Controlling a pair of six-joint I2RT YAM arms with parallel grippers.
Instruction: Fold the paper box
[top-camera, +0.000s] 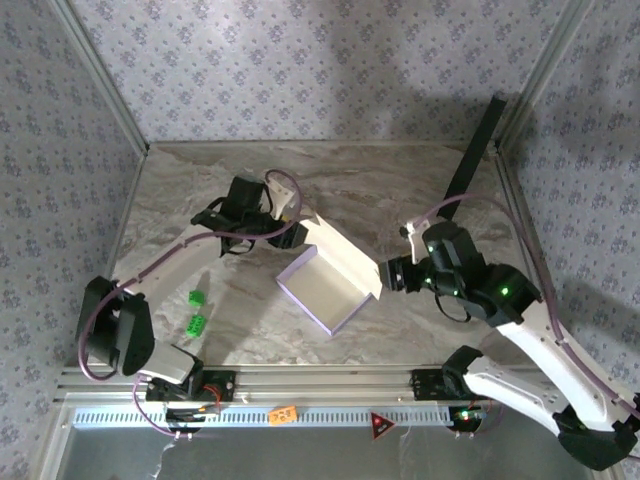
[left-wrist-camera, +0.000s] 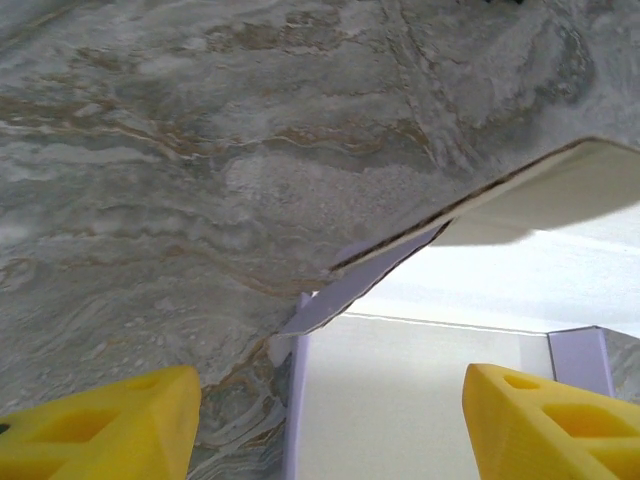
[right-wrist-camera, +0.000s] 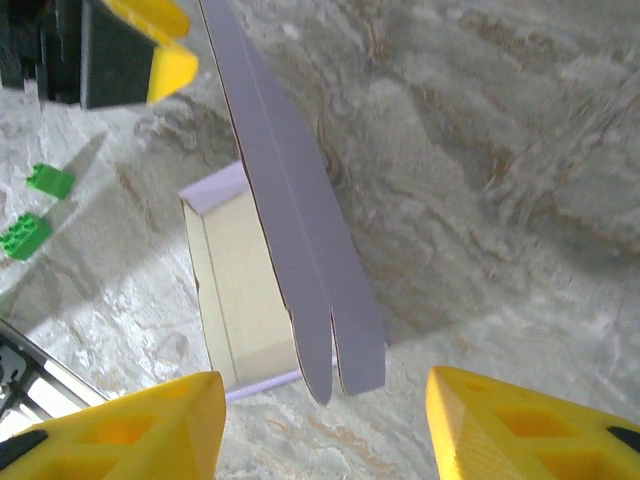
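Nearest the arm bases, at about 8 o'clock from the box, two green blocks (top-camera: 197, 323) lie on the table (top-camera: 200, 190), well apart from everything else.

The box (top-camera: 322, 290) sits mid-table as an open tray, mouth up. Its long axis runs from 10 o'clock to 4 o'clock. The lid stands raised along the far long side, with its pale inside facing the top camera and hiding the tray's far wall. In the right wrist view, the lid of the box (right-wrist-camera: 300, 220) shows its lavender back and a notched tip, and its far end is cut off at the top edge. The left wrist view crops the box (left-wrist-camera: 420, 400) at the bottom and right.

The right gripper (top-camera: 385, 272) hovers at the lid's 4 o'clock end. The right gripper (right-wrist-camera: 325, 380) has its fingers spread and pinches nothing; the lid tip hangs beyond them, apart from both.

The left gripper (top-camera: 292, 234) sits at the lid's 10 o'clock end. The left gripper (left-wrist-camera: 330, 380) is likewise spread wide and grips nothing.

Farthest, at 1 o'clock, a black panel (top-camera: 475, 150) leans in the back corner.
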